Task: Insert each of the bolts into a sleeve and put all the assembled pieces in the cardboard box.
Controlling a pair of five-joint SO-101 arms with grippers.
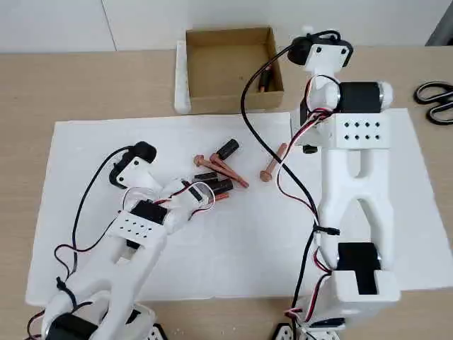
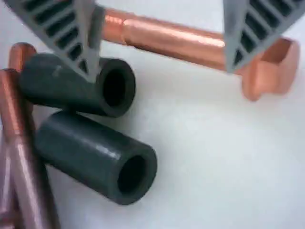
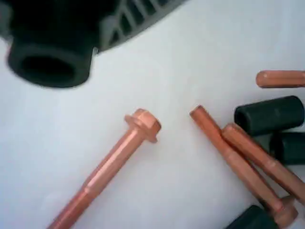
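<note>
On the left part of the table point(image 1: 28, 85) my left hand point(image 2: 162, 70) is low over the white sheet point(image 1: 233, 248). Its two fingers point(image 2: 81, 33) are spread wide apart and hold nothing. A copper bolt point(image 2: 181, 40) lies flat on the sheet, across the gap between them. One fingertip is right over a black sleeve point(image 2: 62, 83). A second sleeve point(image 2: 90, 157) lies just beside that one. Two other bolts point(image 2: 19, 157) lie against both sleeves.

From the high view, all of this is a small heap point(image 1: 216, 173) near the middle of the sheet. One far sleeve point(image 1: 227, 149) lies at the heap's far side, a little apart.

The cardboard box point(image 1: 212, 99) sits at the middle of the table's far edge, off the sheet. Something copper and dark point(image 1: 265, 78) leans on its right wall inside. I cannot tell if it is one joined piece. A white block point(image 1: 182, 78) stands against the box's left wall.

Right of the heap, a lone bolt point(image 1: 273, 162) lies by itself on the sheet. Its head points to the near edge.

My right hand point(image 1: 308, 144) hangs above the sheet, near the lone bolt. It is pinching a held sleeve point(image 3: 47, 57), which is up off the sheet with its open end toward the wrist camera.

Black scissors point(image 1: 435, 99) lie at the table's right edge.
</note>
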